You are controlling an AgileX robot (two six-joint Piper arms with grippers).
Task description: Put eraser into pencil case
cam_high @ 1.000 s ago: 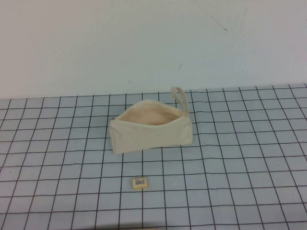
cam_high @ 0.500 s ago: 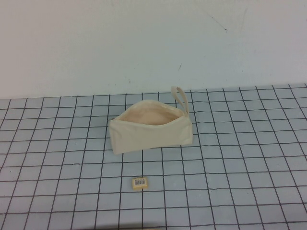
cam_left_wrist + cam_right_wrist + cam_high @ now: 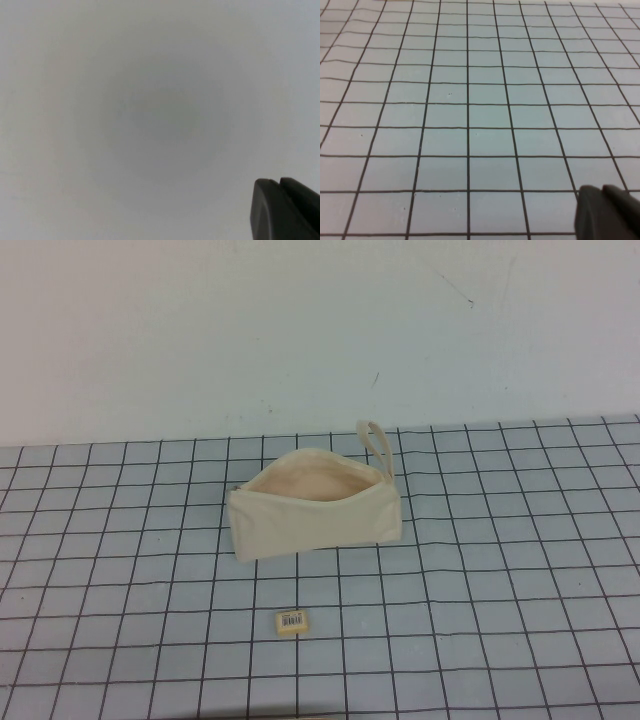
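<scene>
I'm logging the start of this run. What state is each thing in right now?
pencil case: unzipped, mouth gaping, peach lining showing, nothing visible inside.
eraser: lying flat on the grid mat, label up, apart from the case, ungrasped.
left gripper: out of the high view, holding nothing visible.
right gripper: above bare mat, holding nothing visible.

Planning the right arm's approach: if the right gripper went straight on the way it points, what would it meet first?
Probably the bare gridded mat; the right gripper shows only at the view's corner, with neither eraser nor case ahead.
</scene>
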